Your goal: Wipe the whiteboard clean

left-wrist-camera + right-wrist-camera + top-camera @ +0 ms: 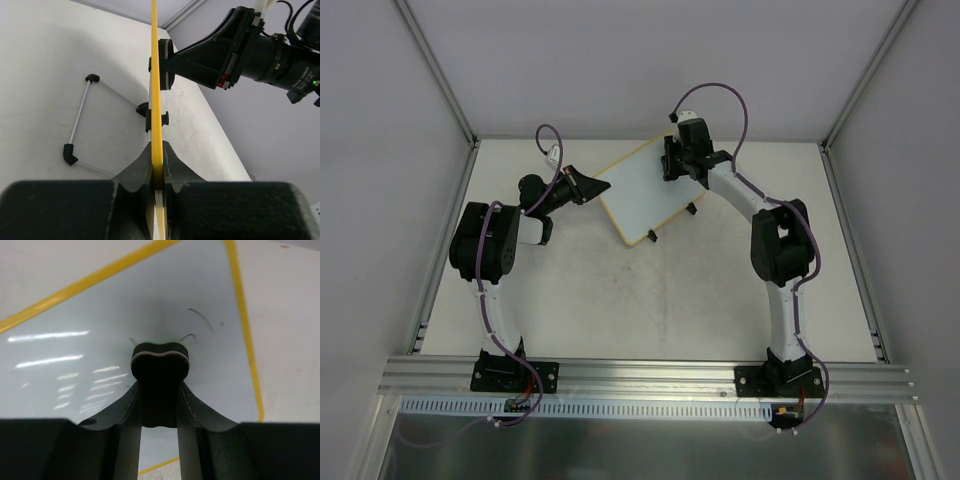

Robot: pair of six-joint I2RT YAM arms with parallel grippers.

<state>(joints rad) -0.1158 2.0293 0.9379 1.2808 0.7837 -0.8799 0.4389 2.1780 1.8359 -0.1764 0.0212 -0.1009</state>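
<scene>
The whiteboard (pixel 645 190), white with a yellow frame, stands tilted at the back middle of the table. My left gripper (pixel 588 187) is shut on its left edge; in the left wrist view the yellow frame (pixel 156 90) runs edge-on between my jaws (pixel 158 150). My right gripper (pixel 678 160) is shut on a small black eraser (pixel 160 360), pressed flat against the board's white face (pixel 100 320) near its far right corner. A few faint dark strokes (pixel 200 317) remain just beyond the eraser.
A folding wire stand with black corner feet (pixel 82 120) is attached to the back of the board. Two black clip feet (pixel 653 237) jut from the board's near edge. Metal rails (pixel 450 240) and white walls enclose the table.
</scene>
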